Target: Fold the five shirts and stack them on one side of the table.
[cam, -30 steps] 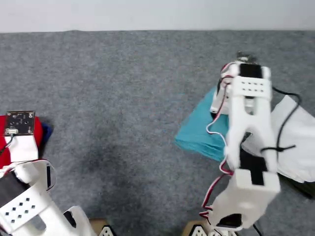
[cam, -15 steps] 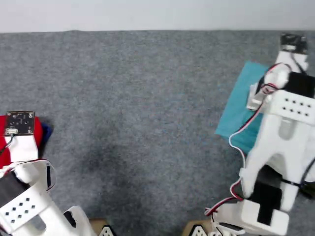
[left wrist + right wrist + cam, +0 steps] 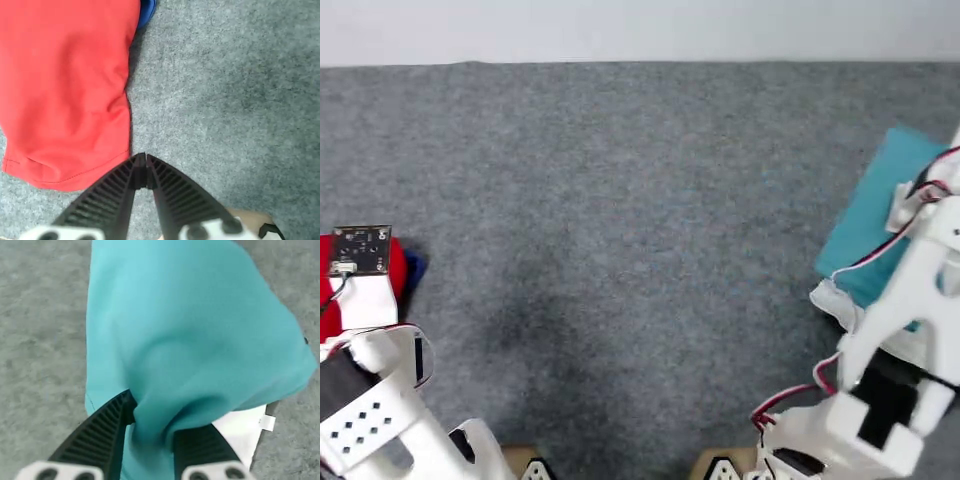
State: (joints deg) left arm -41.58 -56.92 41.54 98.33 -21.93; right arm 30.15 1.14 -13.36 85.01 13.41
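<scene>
A teal fabric shirt, folded into a flat rectangle, sits askew at the table's right edge. Its near end is bunched and pinched in the right gripper. The edge of a white fabric shirt peeks out from under it. At the left edge lies a smooth red fabric shirt, covering a blue fabric shirt of which only a corner shows.

A coarse grey felt-like covering spreads over the whole tabletop, speckled and nubbly in texture, with a faint darker shadow patch towards its near left part, and along its far edge it meets a plain, pale white wall.
</scene>
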